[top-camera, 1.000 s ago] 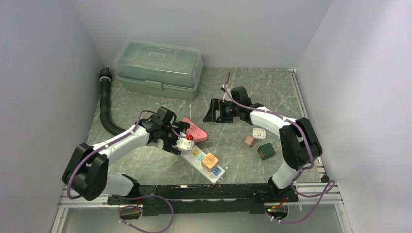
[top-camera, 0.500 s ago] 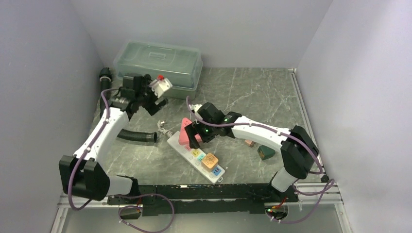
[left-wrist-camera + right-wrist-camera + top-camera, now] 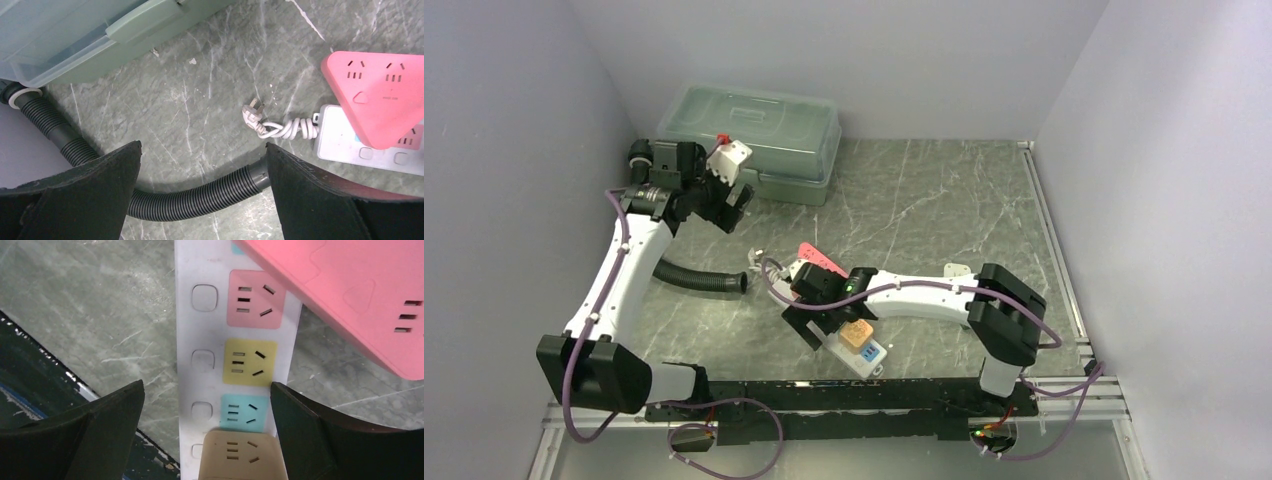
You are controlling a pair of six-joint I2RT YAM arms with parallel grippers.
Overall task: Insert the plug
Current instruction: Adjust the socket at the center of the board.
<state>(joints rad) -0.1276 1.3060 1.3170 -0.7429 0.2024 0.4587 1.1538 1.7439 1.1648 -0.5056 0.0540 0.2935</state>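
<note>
The right gripper (image 3: 207, 387) hovers wide open over the white power strip (image 3: 184, 340), with the tan plug (image 3: 237, 457) sitting on the strip at 6 o'clock (wrist view). The left gripper (image 3: 202, 150), jaws also spread and empty, hangs at 10 o'clock over the table (image 3: 944, 200).

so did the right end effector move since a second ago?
Yes. The right end effector has come away from the middle of the table toward the near rail, and now hangs over the white power strip.
</note>
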